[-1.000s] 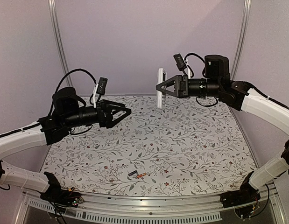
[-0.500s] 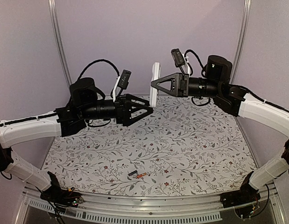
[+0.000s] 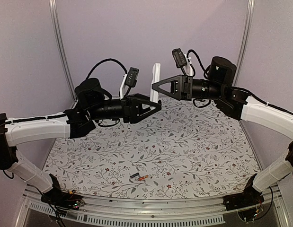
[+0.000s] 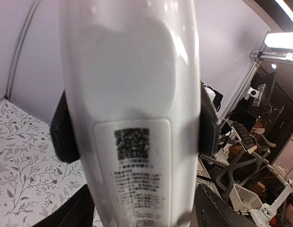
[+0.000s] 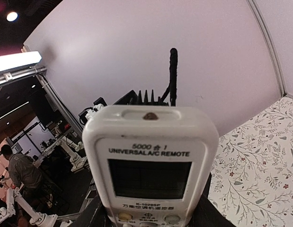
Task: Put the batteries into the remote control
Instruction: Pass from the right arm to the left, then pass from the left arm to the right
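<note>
**Hold and placement**
- The left gripper is brought up to the lower end of the remote control, well above the table. In the left wrist view its fingers are seen on either side of the white body. Whether the pads touch the remote cannot be told.
- This is judged to be a second hold or a hand-over, so that the back can be worked on.
- The batteries lie untouched on the table near its front edge, the dark one just beside the orange-red one. They are well apart from both grippers, so loading is not yet begun.
- The remote is held upright in mid-air, clamped across its sides by the right gripper. The front is turned toward the right wrist and the back toward the left arm.
- This pose is judged to present the battery side to the left gripper.

**Appearance of the remote**
- Back: glossy white and rounded, with a label carrying a square code and fine print below.
- A duller grey patch is noted higher up. Whether it is a cover, a recess or a reflection cannot be settled, and no open bay is made out.
- Front: a dark display sits under the printed words "UNIVERSAL A/C REMOTE".
- Buttons are cut off at the lower edge of the right wrist view.
- A small emitter is set in the top end.
</note>
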Action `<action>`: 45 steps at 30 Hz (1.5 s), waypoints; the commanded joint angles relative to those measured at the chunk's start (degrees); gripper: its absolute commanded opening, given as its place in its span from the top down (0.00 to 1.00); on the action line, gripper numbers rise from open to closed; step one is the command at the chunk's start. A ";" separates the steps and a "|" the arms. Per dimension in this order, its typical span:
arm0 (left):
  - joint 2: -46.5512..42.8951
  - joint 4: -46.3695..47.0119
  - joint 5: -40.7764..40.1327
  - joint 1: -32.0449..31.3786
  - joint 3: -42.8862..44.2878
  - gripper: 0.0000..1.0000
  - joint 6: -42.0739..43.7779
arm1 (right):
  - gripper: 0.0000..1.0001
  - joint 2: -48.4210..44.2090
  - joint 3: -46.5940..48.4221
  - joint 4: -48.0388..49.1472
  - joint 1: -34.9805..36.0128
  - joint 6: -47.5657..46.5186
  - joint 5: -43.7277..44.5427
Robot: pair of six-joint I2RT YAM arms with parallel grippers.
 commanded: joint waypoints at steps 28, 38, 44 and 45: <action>-3.71 -30.50 -30.19 -1.22 4.16 0.86 20.32 | 0.01 -4.41 5.69 -39.51 -0.22 -6.72 28.18; 2.45 -37.55 -37.86 -4.20 9.03 0.88 23.99 | 0.01 -0.94 10.15 -44.29 -0.13 -5.31 30.18; 5.31 -38.84 -38.38 -5.91 11.11 0.89 24.87 | 0.13 2.57 11.32 -44.31 -0.17 -2.79 29.51; 5.48 -38.79 -38.49 -6.16 11.27 0.89 24.87 | 0.15 2.98 11.45 -44.19 -0.17 -2.43 29.18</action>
